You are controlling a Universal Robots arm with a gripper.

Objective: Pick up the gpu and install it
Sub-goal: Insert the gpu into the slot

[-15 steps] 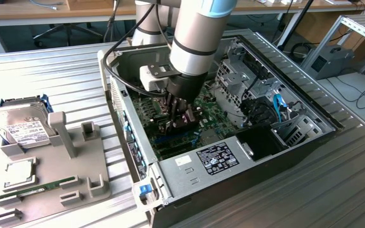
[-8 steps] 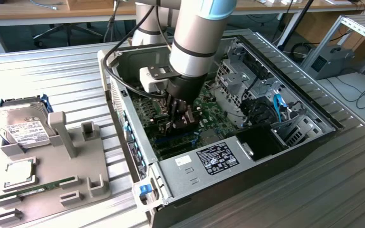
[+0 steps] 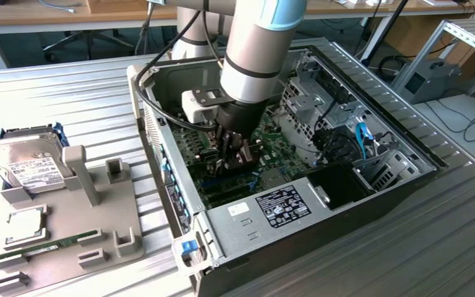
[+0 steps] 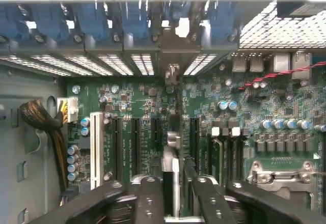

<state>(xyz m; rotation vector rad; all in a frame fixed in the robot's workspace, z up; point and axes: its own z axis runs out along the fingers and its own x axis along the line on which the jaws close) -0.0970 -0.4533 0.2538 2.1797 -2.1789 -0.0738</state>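
Gripper (image 4: 175, 191) clenched on gpu (image 4: 173, 147); card upright over motherboard (image 4: 132, 102) slot.

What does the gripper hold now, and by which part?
The gripper holds the thin flat gpu card by its upper edge, edge-on above the green motherboard.

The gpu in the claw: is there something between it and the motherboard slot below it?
Nothing visible. The claw holds the gpu edge-on, directly over the motherboard slots, with no cable across them.
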